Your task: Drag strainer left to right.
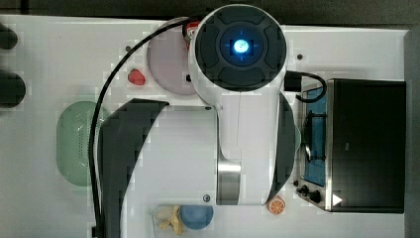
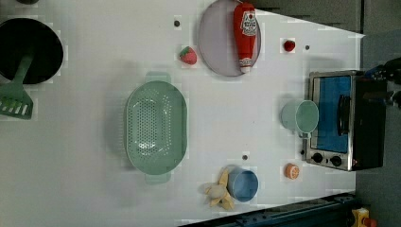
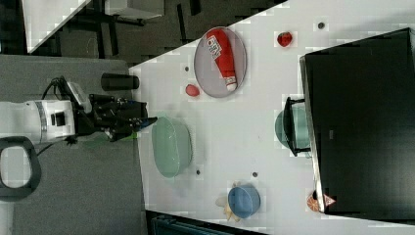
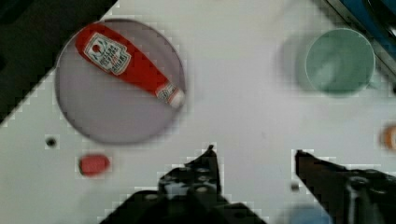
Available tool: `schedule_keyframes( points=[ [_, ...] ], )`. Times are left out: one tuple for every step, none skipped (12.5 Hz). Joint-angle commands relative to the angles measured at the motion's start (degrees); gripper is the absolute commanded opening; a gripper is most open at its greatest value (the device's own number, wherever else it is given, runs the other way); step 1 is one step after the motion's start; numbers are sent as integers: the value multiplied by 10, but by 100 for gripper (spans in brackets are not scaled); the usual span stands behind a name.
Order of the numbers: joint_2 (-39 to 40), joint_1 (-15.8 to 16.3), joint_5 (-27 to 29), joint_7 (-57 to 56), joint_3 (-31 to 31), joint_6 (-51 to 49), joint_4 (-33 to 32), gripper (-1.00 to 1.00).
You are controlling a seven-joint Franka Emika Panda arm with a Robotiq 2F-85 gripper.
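Observation:
The strainer point(image 2: 156, 125) is a pale mint-green oblong colander with rows of small holes, lying on the white table point(image 2: 85, 179). It also appears at the top view's left point(image 1: 74, 144), partly under the arm and its black cable, and in the right view point(image 3: 171, 146). My gripper point(image 3: 149, 120) hangs high over the middle of the table, apart from the strainer. In the wrist view the gripper point(image 4: 254, 156) is open, its two black fingers point(image 4: 205, 163) wide apart over bare table with nothing between them.
A purple plate point(image 2: 213, 52) holds a red ketchup bottle point(image 2: 245, 33), with a strawberry point(image 2: 188, 55) beside it. A teal mug point(image 2: 300, 116) stands against the toaster oven point(image 2: 343, 120). A blue bowl point(image 2: 243, 185), banana point(image 2: 218, 191), orange slice point(image 2: 292, 171), black pan point(image 2: 28, 49) and spatula lie around.

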Motion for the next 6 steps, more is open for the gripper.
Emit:
schedule_keyframes(
  points=[
    [-232, -8, 6, 49, -23, -98, -129, 59],
    [-232, -7, 8, 50, -21, -97, -129, 79],
    [-230, -5, 12, 52, -14, -97, -129, 99],
    [-227, -1, 19, 54, -2, -96, -129, 100],
    [-221, 5, 27, 58, 16, -94, -129, 100],
    [-211, 11, 31, 74, 39, -91, -130, 100]
  ],
)
